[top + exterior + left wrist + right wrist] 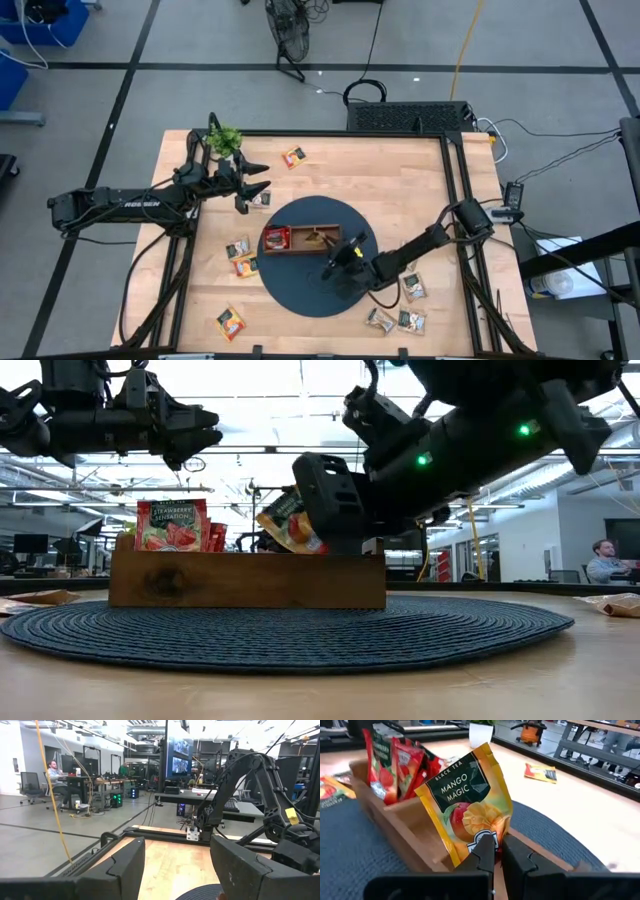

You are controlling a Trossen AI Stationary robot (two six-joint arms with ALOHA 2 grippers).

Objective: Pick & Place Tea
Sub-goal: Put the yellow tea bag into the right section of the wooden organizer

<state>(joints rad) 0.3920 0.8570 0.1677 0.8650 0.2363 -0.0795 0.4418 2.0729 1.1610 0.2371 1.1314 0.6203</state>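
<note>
An orange tea sachet point(470, 805) marked Mango Magic stands tilted over the brown wooden tray point(300, 240), with my right gripper point(498, 847) shut on it. In the low view the sachet point(288, 520) shows just above the tray's rim point(250, 560). Red sachets point(390, 760) stand upright in the tray's left compartment point(276, 238). My left gripper point(255, 185) waits open above the table's far left, by the potted plant, touching nothing. My right gripper pinches the orange sachet's bottom edge point(487, 834) between its two fingers. The fingers come nearly level, slanting a little down, from the table's near right. The sachet sticks out past the fingertips, tilted, over the tray. Whether its lower corner point(452, 860) touches the tray I cannot tell.
The tray sits on a round dark mat point(320, 290). Loose sachets lie on the wood: far point(294, 156), left point(238, 248), near left point(231, 323), near right point(413, 287). A small green plant point(225, 140) stands at the far left.
</note>
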